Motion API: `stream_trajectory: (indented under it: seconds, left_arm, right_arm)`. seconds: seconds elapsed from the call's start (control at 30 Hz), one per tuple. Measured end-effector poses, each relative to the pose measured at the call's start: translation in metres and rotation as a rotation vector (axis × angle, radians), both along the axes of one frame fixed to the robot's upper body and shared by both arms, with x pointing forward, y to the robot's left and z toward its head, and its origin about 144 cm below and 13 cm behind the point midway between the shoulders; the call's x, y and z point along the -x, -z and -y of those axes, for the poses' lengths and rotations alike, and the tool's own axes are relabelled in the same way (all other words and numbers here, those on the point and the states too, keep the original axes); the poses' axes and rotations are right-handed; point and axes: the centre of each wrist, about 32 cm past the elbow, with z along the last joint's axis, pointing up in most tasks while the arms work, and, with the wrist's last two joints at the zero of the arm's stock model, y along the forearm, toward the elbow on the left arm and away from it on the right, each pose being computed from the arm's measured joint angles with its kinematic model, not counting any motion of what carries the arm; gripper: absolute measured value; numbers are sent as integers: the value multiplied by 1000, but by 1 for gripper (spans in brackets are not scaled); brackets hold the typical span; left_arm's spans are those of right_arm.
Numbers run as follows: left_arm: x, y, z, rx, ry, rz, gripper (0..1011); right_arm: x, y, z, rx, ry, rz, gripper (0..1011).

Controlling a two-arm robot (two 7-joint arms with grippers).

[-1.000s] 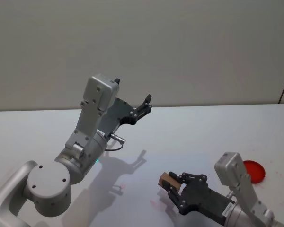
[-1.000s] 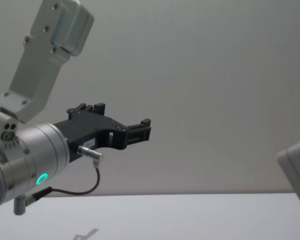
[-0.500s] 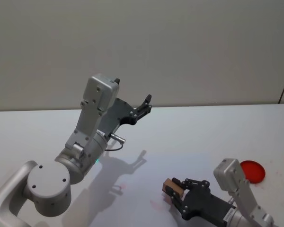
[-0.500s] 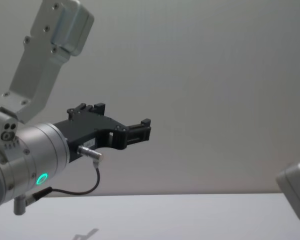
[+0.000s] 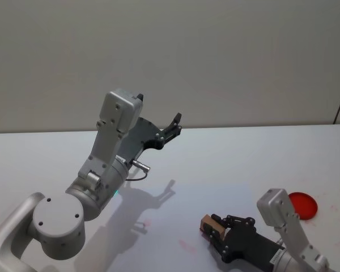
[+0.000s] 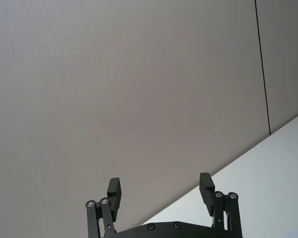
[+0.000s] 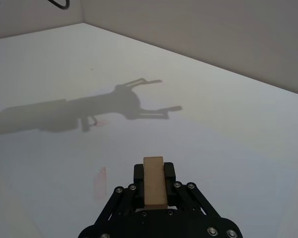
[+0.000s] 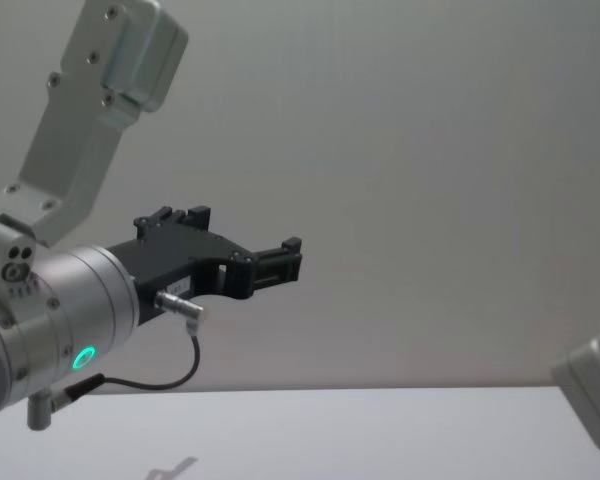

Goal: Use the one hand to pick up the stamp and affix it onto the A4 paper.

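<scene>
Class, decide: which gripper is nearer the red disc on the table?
Right. The right gripper, shut on the wooden stamp, is low, left of the red disc; the left gripper hangs raised, farther left.

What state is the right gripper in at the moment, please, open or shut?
Shut on the stamp: in the right wrist view the right gripper clamps that wooden piece between its black fingers.
</scene>
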Motion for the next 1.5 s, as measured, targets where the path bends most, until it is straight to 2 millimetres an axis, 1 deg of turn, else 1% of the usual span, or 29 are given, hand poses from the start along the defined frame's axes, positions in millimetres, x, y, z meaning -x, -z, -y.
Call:
stream_trajectory:
  seconds: [1.23,1.5]
  left_arm:
    - [0,0,0,0,0,0,1001]
    - [0,0,0,0,0,0,1001]
  right_arm:
    - [-4,-1,5,52,13,-43,219]
    - [-6,-6,5,35,24,-48,218]
